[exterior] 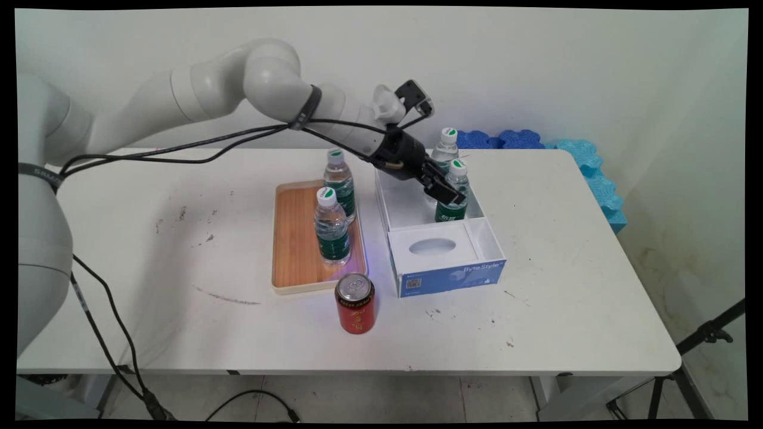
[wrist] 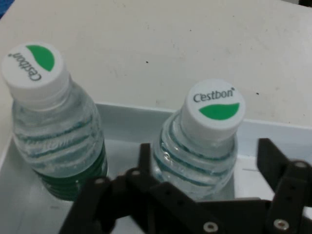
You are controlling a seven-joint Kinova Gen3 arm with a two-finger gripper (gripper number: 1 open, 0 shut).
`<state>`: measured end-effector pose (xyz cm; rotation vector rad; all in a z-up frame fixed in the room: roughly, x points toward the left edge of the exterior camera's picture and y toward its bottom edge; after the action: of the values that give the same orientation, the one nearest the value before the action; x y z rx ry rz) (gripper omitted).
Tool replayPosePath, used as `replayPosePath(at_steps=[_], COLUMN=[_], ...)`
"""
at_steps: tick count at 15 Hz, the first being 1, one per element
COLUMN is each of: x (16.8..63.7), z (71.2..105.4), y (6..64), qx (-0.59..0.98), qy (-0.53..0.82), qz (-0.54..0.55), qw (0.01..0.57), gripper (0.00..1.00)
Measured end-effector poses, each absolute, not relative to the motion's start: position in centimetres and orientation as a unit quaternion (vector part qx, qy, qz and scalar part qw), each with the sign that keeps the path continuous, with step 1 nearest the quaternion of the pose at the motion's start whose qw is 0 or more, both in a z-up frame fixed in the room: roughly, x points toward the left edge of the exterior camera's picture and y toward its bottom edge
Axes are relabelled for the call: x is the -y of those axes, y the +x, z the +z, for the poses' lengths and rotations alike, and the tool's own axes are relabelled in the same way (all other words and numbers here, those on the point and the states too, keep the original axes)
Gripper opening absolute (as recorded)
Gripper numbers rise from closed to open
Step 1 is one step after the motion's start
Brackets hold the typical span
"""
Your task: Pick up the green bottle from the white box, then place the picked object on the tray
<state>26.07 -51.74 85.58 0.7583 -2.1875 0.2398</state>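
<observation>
the pincer (wrist: 204,170) stands open around the nearer clear ribbed water bottle (wrist: 204,146) in the white cardboard box (exterior: 438,238) right of centre, fingers either side, not yet pressing. a second bottle (wrist: 48,126) crowds it just beside. left of the box, two more bottles stand on a wooden tray (exterior: 295,238); a red can (exterior: 355,311) sits lower centre on the counter (exterior: 566,268).
</observation>
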Motion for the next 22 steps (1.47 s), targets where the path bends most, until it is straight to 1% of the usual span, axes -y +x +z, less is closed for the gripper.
replayPosePath(at_steps=[1, 6, 10, 13, 17, 19, 22], x=[51.9, 52.5, 52.3, 51.4, 49.2, 47.4, 44.8], z=[85.3, 84.2, 84.8, 87.1, 92.0, 94.8, 97.7], y=[25.9, 25.6, 25.8, 26.6, 29.1, 31.8, 36.4], qx=[0.863, 0.865, 0.861, 0.855, 0.846, 0.845, 0.848], qy=[0.299, 0.295, 0.292, 0.288, 0.271, 0.261, 0.252], qz=[0.096, 0.105, 0.113, 0.119, 0.135, 0.144, 0.149], qw=[0.395, 0.392, 0.4, 0.416, 0.438, 0.443, 0.442], gripper=[0.0, 0.0, 0.0, 0.0, 0.0, 0.0, 0.0])
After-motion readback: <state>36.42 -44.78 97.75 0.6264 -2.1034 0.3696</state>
